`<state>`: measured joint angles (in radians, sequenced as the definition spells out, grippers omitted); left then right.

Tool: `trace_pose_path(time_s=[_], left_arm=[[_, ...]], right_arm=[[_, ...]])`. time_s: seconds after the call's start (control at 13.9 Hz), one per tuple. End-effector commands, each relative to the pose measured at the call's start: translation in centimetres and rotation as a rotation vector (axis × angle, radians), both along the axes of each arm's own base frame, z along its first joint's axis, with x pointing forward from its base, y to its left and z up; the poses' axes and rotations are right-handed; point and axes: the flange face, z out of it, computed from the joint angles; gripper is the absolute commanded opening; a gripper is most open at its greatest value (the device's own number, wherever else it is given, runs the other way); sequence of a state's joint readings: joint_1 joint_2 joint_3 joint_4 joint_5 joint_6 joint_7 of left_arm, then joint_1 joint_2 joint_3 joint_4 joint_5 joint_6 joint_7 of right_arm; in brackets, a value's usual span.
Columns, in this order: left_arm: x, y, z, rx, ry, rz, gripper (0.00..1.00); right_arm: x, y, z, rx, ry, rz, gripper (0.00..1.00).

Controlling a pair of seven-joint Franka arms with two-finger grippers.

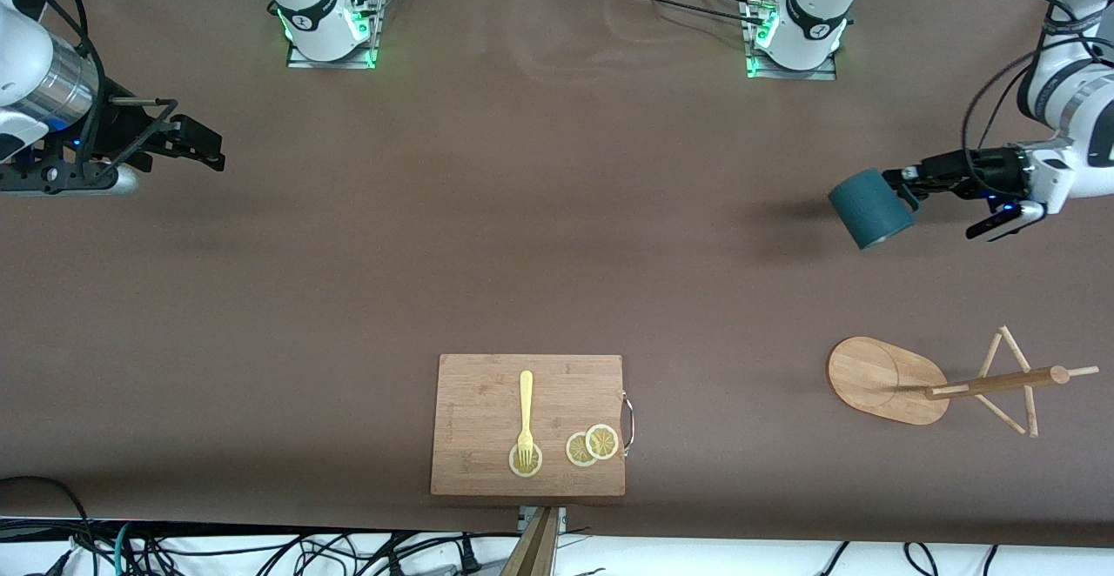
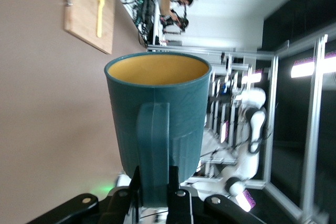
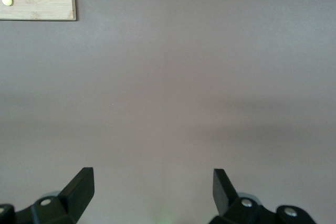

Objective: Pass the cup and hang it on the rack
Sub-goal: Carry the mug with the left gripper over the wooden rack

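Note:
The dark teal cup (image 1: 869, 208) hangs in the air on its side, held by its handle in my left gripper (image 1: 905, 183) over the table at the left arm's end. In the left wrist view the cup (image 2: 157, 114) shows its yellow inside, and the fingers (image 2: 176, 182) are shut on the teal handle. The wooden rack (image 1: 949, 380) stands upright nearer the front camera, its oval base (image 1: 879, 378) flat on the table and its post with the pegs rising above it. My right gripper (image 1: 196, 143) waits open and empty over the table at the right arm's end, as the right wrist view (image 3: 152, 182) shows.
A rectangular wooden cutting board (image 1: 487, 402) lies near the front edge at mid-table, bearing a yellow fork (image 1: 526, 415) and lemon slices (image 1: 593, 445). The board also shows in the left wrist view (image 2: 86, 22) and the right wrist view (image 3: 39, 3). Brown cloth covers the table.

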<state>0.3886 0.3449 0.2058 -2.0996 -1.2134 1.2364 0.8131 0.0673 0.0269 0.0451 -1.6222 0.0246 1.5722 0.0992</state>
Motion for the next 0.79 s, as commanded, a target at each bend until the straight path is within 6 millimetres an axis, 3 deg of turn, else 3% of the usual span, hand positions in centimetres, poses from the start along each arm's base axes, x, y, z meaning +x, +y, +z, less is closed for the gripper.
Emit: trace_pose_path(time_s=[0.0,0.22,0.5,0.72], left_arm=[[1.8,2.4,0.0,-0.023,0.121,-0.031,0.0],[1.7,4.4,0.2,-0.057,0.204,0.016,0.0],[3.8,7.4,-0.3,-0.104,0.182,0.089,0.0],[5.5,8.2,-0.8,-0.144,0.152,0.128,0.0]], right_arm=[[-1.1,-0.3,0.3,0.017,-0.018,0.0,1.0],[-1.1,-0.3,0.1,0.017,-0.015,-0.002,1.0],[-0.9,-0.6,0.2,0.018,-0.02,-0.006,1.0],[-0.9,-0.6,0.3,0.018,-0.028,-0.007,1.0]])
